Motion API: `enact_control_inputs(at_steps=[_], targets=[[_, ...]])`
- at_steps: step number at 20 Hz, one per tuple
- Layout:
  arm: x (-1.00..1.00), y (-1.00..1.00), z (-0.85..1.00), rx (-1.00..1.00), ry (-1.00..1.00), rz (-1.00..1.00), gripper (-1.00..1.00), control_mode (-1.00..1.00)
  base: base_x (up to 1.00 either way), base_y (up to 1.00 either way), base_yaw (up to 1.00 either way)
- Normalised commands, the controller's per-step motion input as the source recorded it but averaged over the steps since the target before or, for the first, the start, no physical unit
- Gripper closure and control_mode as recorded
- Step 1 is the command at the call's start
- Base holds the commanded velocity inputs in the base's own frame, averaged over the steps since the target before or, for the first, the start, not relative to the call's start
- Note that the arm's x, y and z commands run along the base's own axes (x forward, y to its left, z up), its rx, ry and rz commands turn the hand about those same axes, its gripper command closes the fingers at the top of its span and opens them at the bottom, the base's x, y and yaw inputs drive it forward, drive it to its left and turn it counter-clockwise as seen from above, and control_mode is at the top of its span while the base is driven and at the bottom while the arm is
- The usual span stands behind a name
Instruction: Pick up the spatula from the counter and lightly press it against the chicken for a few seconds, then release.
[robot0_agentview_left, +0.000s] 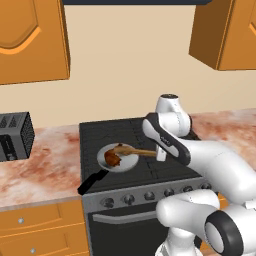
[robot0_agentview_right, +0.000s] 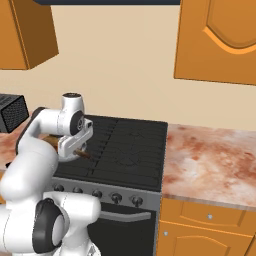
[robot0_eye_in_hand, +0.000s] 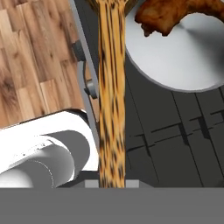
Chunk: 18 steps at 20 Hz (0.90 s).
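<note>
A pale round pan (robot0_agentview_left: 129, 163) with a black handle (robot0_agentview_left: 90, 183) sits on the front left burner of the stove. In it lies a brown piece of chicken (robot0_agentview_left: 112, 159), which the hand view shows at its top (robot0_eye_in_hand: 171, 15) on the pan (robot0_eye_in_hand: 183, 57). My gripper (robot0_agentview_left: 160, 152) is shut on the handle end of a wooden spatula (robot0_agentview_left: 136, 151). The spatula reaches left over the pan, and its blade end lies on the top of the chicken. In the hand view the spatula (robot0_eye_in_hand: 111, 87) runs straight up from the bottom. In the right base view the gripper (robot0_agentview_right: 74, 149) holds the spatula (robot0_agentview_right: 84, 155) behind my arm.
The black stove (robot0_agentview_right: 131, 145) has a row of knobs (robot0_agentview_left: 129, 199) along its front. A dark toaster (robot0_agentview_left: 15, 135) stands on the marble counter at the left. More counter (robot0_agentview_right: 210, 160) runs to the right of the stove. Orange wall cabinets (robot0_agentview_right: 220, 40) hang above.
</note>
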Motion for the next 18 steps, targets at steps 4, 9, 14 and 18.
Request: enact_control_inputs(at_steps=[4, 9, 14, 18], targets=[[0.05, 0.0, 0.0, -0.03, 0.0, 0.0, 1.0, -1.0, 0.0, 0.0, 0.0], [0.07, 0.0, -0.01, -0.03, 0.0, 0.0, 1.0, -1.0, 0.0, 0.0, 0.0], [0.06, 0.0, -0.06, -0.04, 0.0, 0.0, 1.0, -1.0, 0.0, 0.0, 0.0], [0.07, 0.03, -0.1, -0.05, 0.02, 0.0, 1.0, -1.0, 0.0, 0.0, 0.0]])
